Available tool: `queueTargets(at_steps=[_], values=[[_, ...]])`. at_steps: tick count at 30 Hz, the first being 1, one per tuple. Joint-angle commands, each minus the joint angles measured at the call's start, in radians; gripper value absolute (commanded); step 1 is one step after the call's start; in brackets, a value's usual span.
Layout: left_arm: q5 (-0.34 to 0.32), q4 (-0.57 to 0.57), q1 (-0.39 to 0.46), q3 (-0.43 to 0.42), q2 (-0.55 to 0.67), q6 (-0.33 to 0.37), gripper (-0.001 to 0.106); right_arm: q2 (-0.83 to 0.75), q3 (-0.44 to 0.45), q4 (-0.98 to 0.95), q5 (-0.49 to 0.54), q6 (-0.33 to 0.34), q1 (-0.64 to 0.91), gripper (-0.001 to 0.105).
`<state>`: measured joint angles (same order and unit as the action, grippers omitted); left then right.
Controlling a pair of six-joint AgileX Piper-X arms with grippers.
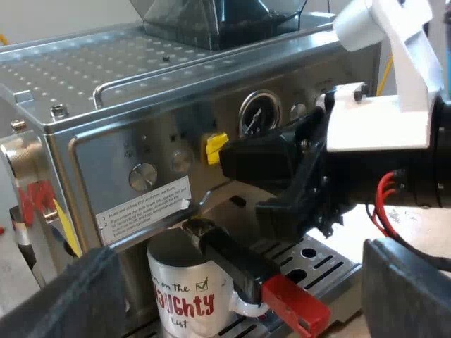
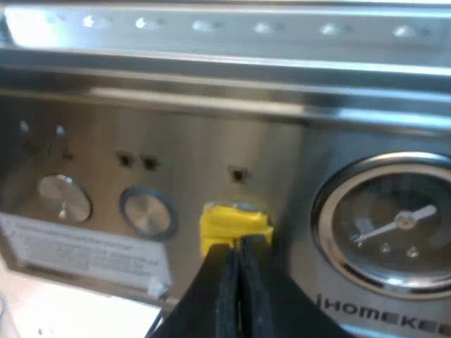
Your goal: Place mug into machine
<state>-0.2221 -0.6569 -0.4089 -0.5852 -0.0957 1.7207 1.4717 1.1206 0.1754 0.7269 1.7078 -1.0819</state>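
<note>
A white mug [image 1: 184,296] with red and black lettering stands on the drip tray [image 1: 320,264] of the espresso machine [image 1: 106,91], right under the metal holder [image 1: 199,229] locked into the machine's front. The holder's dark handle ends in red [image 1: 296,304] and passes over the mug's rim. My left gripper [image 1: 239,306] is open, its fingers [image 1: 70,296] wide apart short of the mug. My right gripper [image 2: 237,255] is shut, its tips at the yellow button [image 2: 232,222] on the front panel. From the left wrist view that right gripper [image 1: 236,158] meets the yellow button [image 1: 215,146].
A bean hopper [image 1: 211,21] sits on the machine's perforated top. The front panel carries a pressure gauge [image 2: 394,225], two round metal buttons [image 2: 146,211] and a printed label [image 2: 84,255]. The right arm's black body [image 1: 380,120] hangs over the drip tray.
</note>
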Motion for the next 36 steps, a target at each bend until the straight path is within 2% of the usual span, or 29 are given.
queueTargets(at_steps=[1,6,16,21,26,28,30,31,33,36], values=[[0.001,-0.005,-0.003,-0.007,0.004,0.000,0.071,0.008,0.017,0.008,-0.014,0.007,0.022,0.000],[0.001,-0.005,-0.003,-0.007,0.004,0.000,0.071,0.023,0.042,0.008,0.034,0.009,0.070,0.000],[0.001,-0.005,-0.003,-0.007,0.004,0.000,0.071,0.023,0.045,0.014,0.030,0.009,0.098,0.000],[0.001,-0.005,-0.003,-0.007,0.004,0.000,0.071,-0.025,0.045,-0.137,0.024,0.022,0.037,0.000],[0.001,-0.005,-0.003,-0.007,0.004,0.000,0.071,-0.091,0.045,-0.313,0.024,-0.001,-0.039,0.001],[0.001,-0.003,-0.003,-0.005,0.004,0.000,0.071,-0.116,0.045,-0.369,0.022,-0.033,-0.064,0.009],[0.001,-0.003,-0.003,-0.006,0.004,0.000,0.071,-0.145,0.043,-0.423,-0.004,-0.072,-0.081,0.027],[0.001,-0.003,-0.003,-0.006,0.004,0.000,0.071,-0.153,0.043,-0.438,-0.010,-0.081,-0.084,0.031],[0.001,-0.012,-0.003,-0.006,0.004,0.000,0.071,-0.183,0.043,-0.495,-0.042,-0.115,-0.088,0.051],[0.001,-0.011,-0.003,-0.006,0.004,0.000,0.071,-0.222,0.043,-0.552,-0.052,-0.120,-0.088,0.067]])
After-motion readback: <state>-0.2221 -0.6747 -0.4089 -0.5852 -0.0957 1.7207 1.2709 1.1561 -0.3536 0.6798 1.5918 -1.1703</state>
